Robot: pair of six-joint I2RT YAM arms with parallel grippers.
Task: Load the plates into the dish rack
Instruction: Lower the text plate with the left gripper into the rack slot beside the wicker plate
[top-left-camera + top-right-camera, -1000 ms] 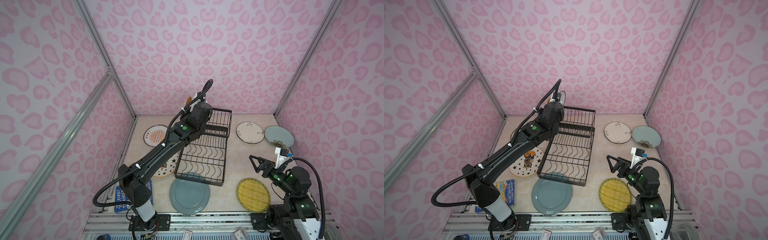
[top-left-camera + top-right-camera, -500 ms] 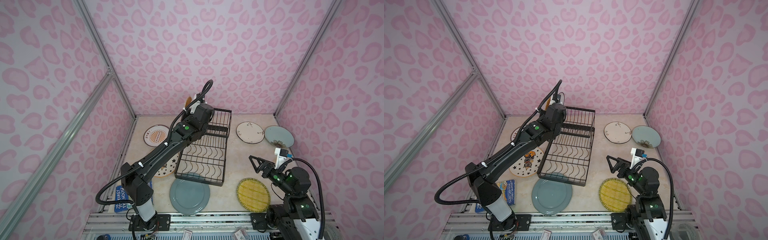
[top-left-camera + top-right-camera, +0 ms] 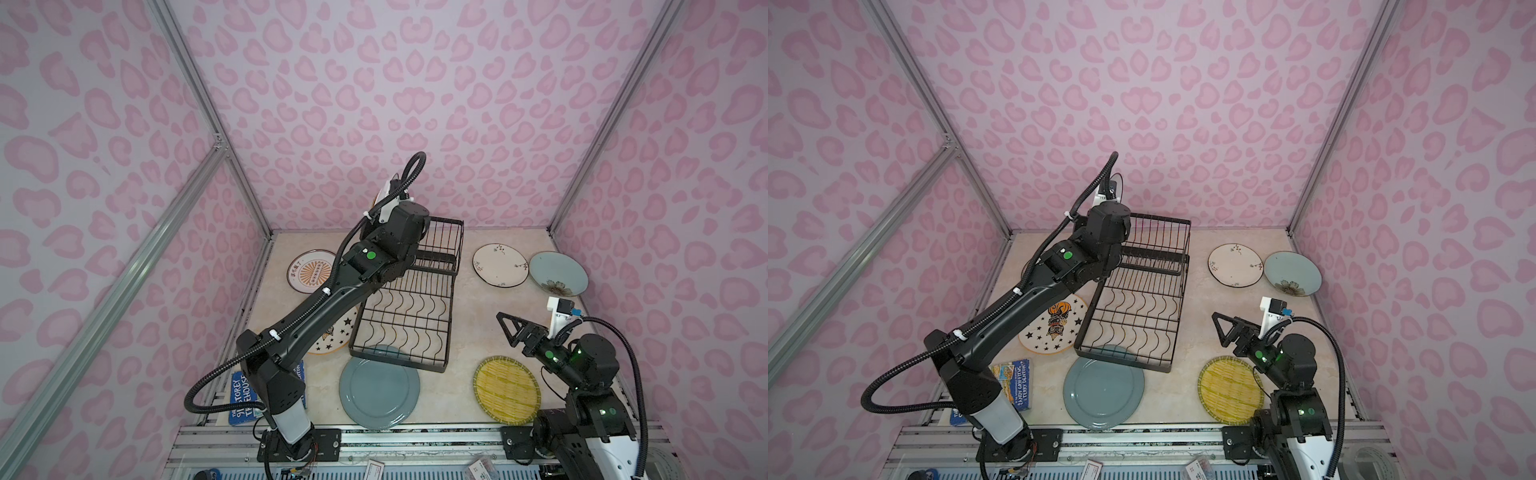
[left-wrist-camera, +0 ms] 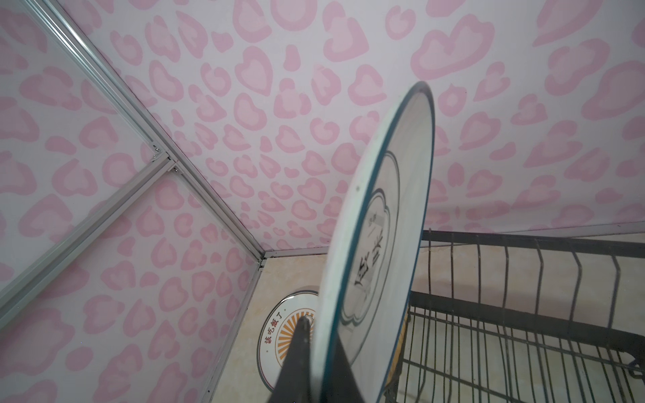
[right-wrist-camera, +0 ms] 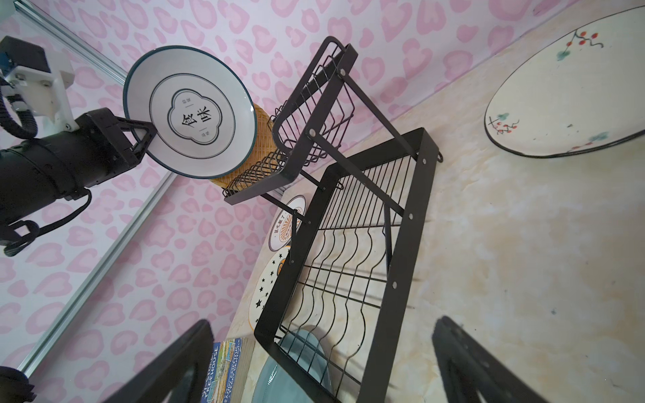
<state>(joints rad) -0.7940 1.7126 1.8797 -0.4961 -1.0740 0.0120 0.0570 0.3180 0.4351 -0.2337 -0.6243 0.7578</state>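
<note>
Your left tool is pinching the rim of the white ringed plate and holds it on edge in the air, just beside the raised tier at the back of the dish rack. Over the last second the left wrist has lifted and turned slightly there. The grip has not altered, and the plate is not yet in a slot. An orange woven plate already stands in that tier directly behind the held one, and the views do not settle whether the two touch. Your right tool has not moved. It hangs above the surface with fingers spread wide and holds nothing. Six plates are still flat on the surface: the sunburst plate, the star plate, the sprig plate, the pale blue plate, the yellow woven plate and the teal-grey plate, whose far edge lies under the rack's front rail. In my judgement the small wrist change is alignment for insertion, so the task is early, with one plate loaded and a second about to be seated. The risk to watch is the held rim knocking the orange plate as it goes down.
</note>
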